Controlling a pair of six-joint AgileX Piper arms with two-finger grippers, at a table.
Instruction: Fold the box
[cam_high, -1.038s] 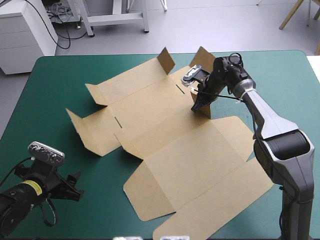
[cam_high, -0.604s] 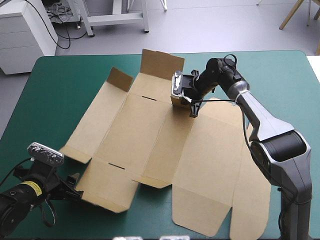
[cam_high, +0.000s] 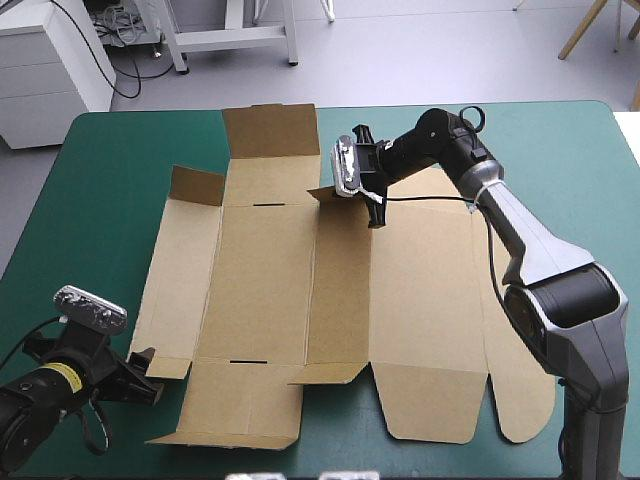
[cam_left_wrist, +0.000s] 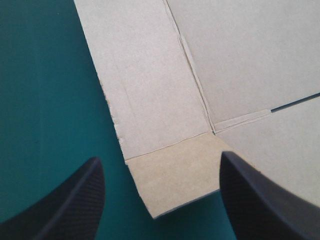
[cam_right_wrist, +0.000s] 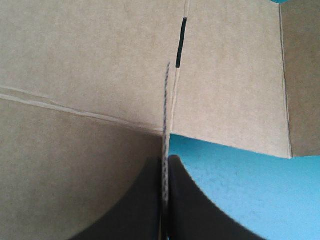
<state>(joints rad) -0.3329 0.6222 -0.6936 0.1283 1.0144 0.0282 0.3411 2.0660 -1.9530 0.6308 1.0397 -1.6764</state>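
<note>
The box (cam_high: 270, 290) lies spread flat on the surface (cam_high: 120, 160). Our right gripper (cam_right_wrist: 164, 170) pinches its far flap (cam_high: 325, 192); the left gripper (cam_left_wrist: 160, 157) hovers open at a near corner. Next, we think, a wall must be raised.

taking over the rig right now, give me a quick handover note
Right pincer: shut on a small flap at the box's far edge.
Left pincer: open, at the box's near left corner, holding nothing.
Box lies spread on the table, with a few far flaps raised.
Done: no walls tucked yet.
Left: all the folding.
</note>
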